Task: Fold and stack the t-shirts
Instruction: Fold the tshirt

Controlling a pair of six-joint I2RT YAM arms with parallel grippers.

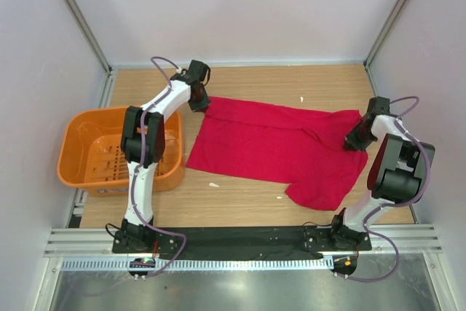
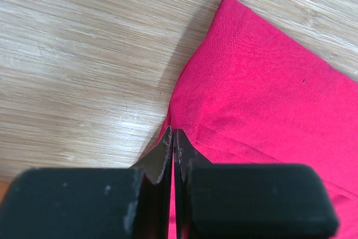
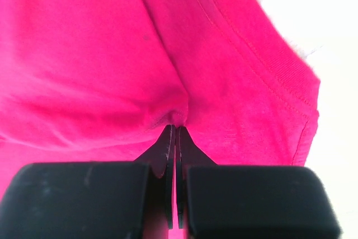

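Left fingers [image 2: 160, 158] pinch the red t-shirt [image 1: 269, 147] at its far-left corner; right fingers [image 3: 160, 152] are clamped on its right edge.

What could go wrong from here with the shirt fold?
Left end effector pinches only the edge of the plain red cloth t-shirt; it may slip on lifting. Right end effector holds a small bunched tuck, possibly one layer, skewing the fold. Left arm crowds the orange slotted plastic basket; could bump it.
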